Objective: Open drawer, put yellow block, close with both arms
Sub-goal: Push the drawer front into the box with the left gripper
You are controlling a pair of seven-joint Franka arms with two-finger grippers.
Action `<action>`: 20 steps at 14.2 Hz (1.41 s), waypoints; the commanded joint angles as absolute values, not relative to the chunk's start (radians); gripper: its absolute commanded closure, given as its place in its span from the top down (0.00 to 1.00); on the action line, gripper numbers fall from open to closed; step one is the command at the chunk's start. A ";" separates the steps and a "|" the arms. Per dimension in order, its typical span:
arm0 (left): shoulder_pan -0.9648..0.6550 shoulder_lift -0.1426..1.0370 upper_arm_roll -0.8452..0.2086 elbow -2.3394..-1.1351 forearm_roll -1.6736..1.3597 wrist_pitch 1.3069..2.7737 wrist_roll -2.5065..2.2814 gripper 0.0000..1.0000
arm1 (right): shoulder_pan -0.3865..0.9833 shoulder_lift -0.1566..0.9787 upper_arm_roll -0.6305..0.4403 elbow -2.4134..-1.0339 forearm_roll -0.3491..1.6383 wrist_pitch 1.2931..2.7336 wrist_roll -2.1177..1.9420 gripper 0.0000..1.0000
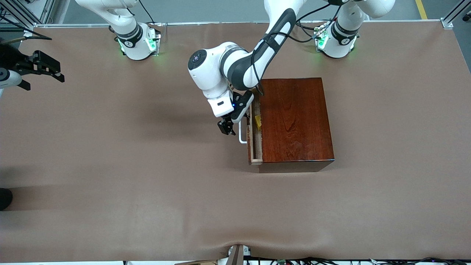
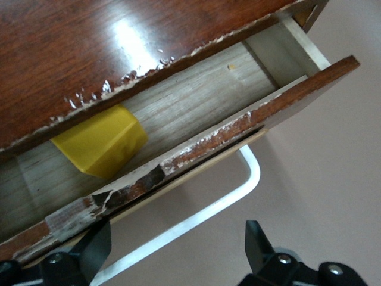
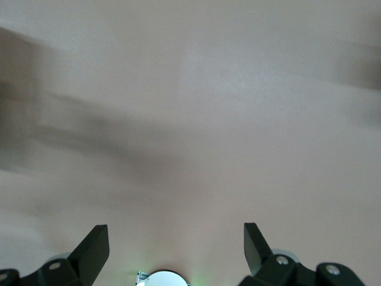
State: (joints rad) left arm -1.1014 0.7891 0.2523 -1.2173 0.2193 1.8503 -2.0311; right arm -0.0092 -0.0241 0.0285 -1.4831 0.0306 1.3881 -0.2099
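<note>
On the brown surface (image 1: pixel 147 165) in the front view, the drawer (image 1: pixel 254 136) sticks a little way out of the wooden box (image 1: pixel 294 117), with the yellow block (image 1: pixel 258 120) inside it. The left gripper (image 1: pixel 226 127) hangs by the white handle (image 1: pixel 241 134). The right gripper (image 1: pixel 48 68) waits at the left edge of that view.

In the left wrist view, its fingers (image 2: pixel 95 247) are wide, holding nothing, near the handle.

In the right wrist view, its fingers (image 3: pixel 95 247) are wide over bare surface.

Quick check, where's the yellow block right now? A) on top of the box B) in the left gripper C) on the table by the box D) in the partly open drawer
D: the yellow block lies on the pale floor of the drawer, which is pulled partly out of the wooden box; the left gripper is open and empty by the handle.
</note>
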 commanded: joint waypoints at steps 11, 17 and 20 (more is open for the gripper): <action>-1.055 0.687 0.250 -1.332 0.230 1.818 -1.913 1.00 | -0.020 -0.032 0.037 -1.483 0.029 1.391 -0.198 1.00; -1.043 0.651 0.247 -1.287 0.183 1.827 -1.857 1.00 | -0.015 -0.031 0.037 -1.483 -0.011 1.399 -0.173 1.00; -0.983 0.548 0.248 -1.289 0.126 1.827 -1.728 1.00 | -0.017 -0.031 0.037 -1.483 -0.015 1.408 -0.173 1.00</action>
